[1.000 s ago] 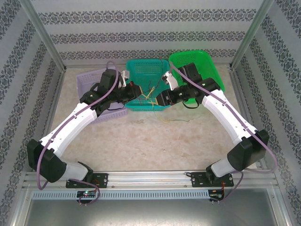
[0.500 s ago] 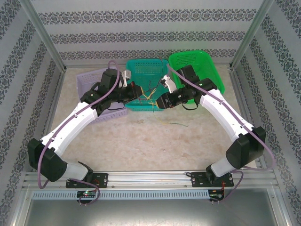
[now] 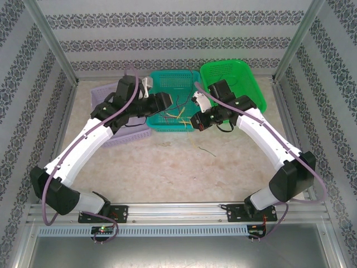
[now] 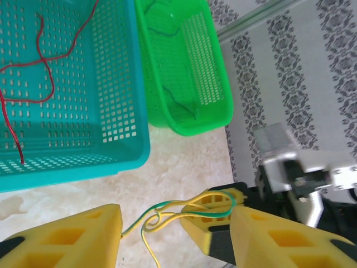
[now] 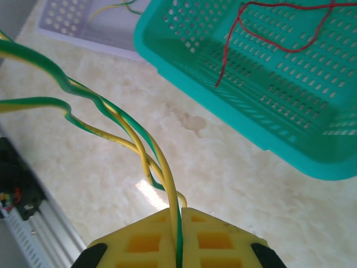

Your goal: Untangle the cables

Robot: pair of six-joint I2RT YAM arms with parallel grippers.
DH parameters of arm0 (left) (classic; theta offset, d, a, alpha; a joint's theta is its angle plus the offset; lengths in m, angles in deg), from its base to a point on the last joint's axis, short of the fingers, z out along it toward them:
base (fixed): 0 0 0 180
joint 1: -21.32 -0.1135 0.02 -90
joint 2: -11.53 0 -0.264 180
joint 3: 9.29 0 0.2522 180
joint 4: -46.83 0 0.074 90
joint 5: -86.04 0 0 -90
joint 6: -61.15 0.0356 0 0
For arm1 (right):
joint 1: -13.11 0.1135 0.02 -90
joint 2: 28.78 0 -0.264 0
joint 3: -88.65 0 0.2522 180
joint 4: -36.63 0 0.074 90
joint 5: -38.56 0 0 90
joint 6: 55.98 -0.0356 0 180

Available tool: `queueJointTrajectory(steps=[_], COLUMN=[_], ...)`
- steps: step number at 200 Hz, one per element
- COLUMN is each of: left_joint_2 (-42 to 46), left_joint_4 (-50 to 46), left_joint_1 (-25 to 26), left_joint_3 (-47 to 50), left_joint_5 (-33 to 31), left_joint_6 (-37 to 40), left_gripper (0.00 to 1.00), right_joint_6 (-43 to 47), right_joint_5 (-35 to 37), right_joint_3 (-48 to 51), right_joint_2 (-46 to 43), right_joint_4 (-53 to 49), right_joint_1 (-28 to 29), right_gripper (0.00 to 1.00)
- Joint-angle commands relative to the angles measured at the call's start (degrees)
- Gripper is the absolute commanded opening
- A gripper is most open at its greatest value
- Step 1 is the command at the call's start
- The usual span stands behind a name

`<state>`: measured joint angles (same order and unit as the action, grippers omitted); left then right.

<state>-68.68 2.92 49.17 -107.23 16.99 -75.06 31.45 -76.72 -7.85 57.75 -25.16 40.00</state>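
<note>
Green-and-yellow cables (image 5: 120,125) twist together and run into my right gripper (image 5: 179,215), which is shut on them well above the table. In the left wrist view the same cables (image 4: 167,215) loop between the spread yellow fingers of my left gripper (image 4: 175,237), which is open and grips nothing. The right gripper's fingers (image 4: 215,209) pinch the loop's far end. From above, the right (image 3: 196,121) gripper is at the teal basket's (image 3: 178,75) front edge, the left over its left side. A red cable (image 4: 44,72) lies inside that basket. The held cables' loose end hangs above the table.
A green basket (image 3: 234,70) sits right of the teal one, with a dark cable (image 4: 178,103) in it. A purple basket (image 3: 103,100) stands at the left and holds a green-yellow strand (image 5: 114,6). Patterned walls and metal posts enclose the table.
My left gripper opened, let go of the cables and stayed over the teal basket. My right gripper closed on the green-yellow cables. The loose end above the table shifted left.
</note>
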Motion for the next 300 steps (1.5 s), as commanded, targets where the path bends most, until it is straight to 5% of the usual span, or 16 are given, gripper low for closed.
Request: queueJointTrajectory(steps=[1, 32, 109, 138, 162, 181, 229, 289, 300], left_joint_2=[0.40, -4.13, -8.61, -9.44, -8.77, -5.94, -1.13, 4.51, 4.78], left_joint_4=[-5.40, -7.64, -12.24, -11.70, -10.84, -8.73, -7.46, 0.29, 2.05], left_joint_1=[1.97, 5.23, 7.93, 7.99, 7.98, 8.02, 8.00, 7.96, 7.97], left_joint_3=[-4.86, -8.44, -9.76, -9.78, -9.22, -7.12, -1.54, 8.67, 8.35], left_joint_5=[-1.43, 3.55, -3.54, -4.33, -7.59, -10.22, -8.37, -11.43, -10.82], left_joint_6=[4.12, 7.05, 16.02, 16.95, 16.23, 15.51, 12.46, 0.98, 0.74], left_gripper=[0.54, 0.52, 0.52, 0.37, 0.11, 0.00, 0.00, 0.00, 0.12], right_joint_6=[1.02, -0.01, -3.22, -3.62, -3.99, -6.09, -15.63, -20.66, -19.95], right_joint_5=[5.58, 6.56, 2.32, 0.78, 0.54, 0.27, -4.98, -5.38, -5.44], right_joint_3=[-0.08, -2.45, -4.62, -4.72, -4.25, -3.62, -0.69, -0.92, -1.74], right_joint_2=[-1.67, -0.45, 0.05, 0.09, 0.09, -0.02, -1.62, -1.87, -1.38], right_joint_4=[-0.72, -1.96, -2.12, -2.40, -2.54, -1.94, 6.67, 12.77, 11.58], right_joint_1=[0.79, 2.37, 3.53, 3.60, 3.27, 1.72, -5.60, -6.49, -6.18], right_gripper=[0.00, 0.00, 0.00, 0.00, 0.00, 0.00, 0.00, 0.00, 0.00])
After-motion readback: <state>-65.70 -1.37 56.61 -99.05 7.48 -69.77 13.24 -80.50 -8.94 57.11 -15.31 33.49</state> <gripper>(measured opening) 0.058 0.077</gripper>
